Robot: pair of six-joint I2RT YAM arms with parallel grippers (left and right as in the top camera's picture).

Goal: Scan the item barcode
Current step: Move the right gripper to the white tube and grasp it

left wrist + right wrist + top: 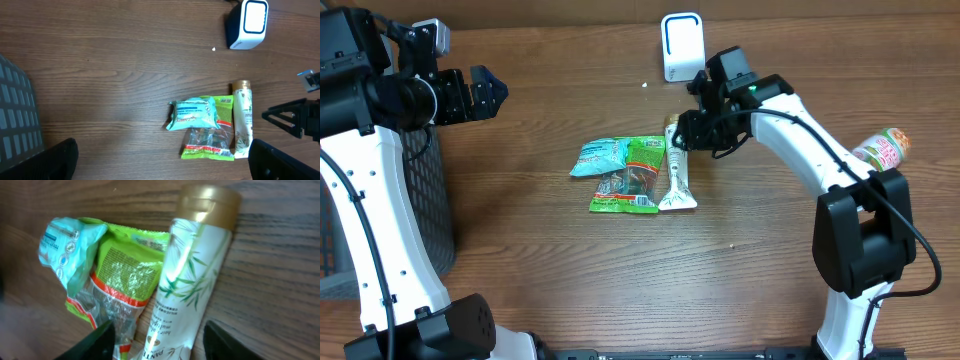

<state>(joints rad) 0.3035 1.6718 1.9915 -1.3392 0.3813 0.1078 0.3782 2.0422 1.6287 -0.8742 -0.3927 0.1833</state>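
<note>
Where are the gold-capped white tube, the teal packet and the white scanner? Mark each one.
white tube [192, 280], right wrist view, on its printed body.
teal packet [192, 114], left wrist view, on the middle of its face.
white scanner [681, 45], overhead view, on its light front panel.

A: What writing can be read here?

B: On the white tube [190, 280], capital letters beginning "PANT" run off its lower end. The smaller lines above them are blurred.

A: And beside the tube?

B: To its left, the teal packet [65, 250] and the green packet [125, 275] carry print too small to read.

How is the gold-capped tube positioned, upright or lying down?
Lying down: the tube rests lengthwise on the table, beside the green packet.
</note>
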